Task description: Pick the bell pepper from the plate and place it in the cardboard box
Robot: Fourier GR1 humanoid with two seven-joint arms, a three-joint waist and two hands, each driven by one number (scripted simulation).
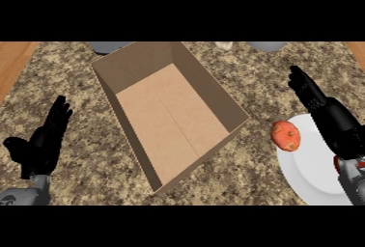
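right hand (329,116) fingers straight, over plate (314,178) | bell pepper (286,135) under right hand | left hand (41,142) flat

Speckled brown-and-beige granite counter top (64,72) with wood at both sides.

Warm orange-brown wooden surfaces show at the top left corner (14,60) and top right corner (357,48). Two pale grey rounded objects (107,47) (265,46) sit at the counter's far edge, cut off.

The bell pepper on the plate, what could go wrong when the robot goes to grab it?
The bell pepper sits on the white plate, mostly hidden under the right hand, so a nudge from the open right hand could roll it onto the counter. The cardboard box's near wall stands between plate and box floor, so a low carry might clip it.
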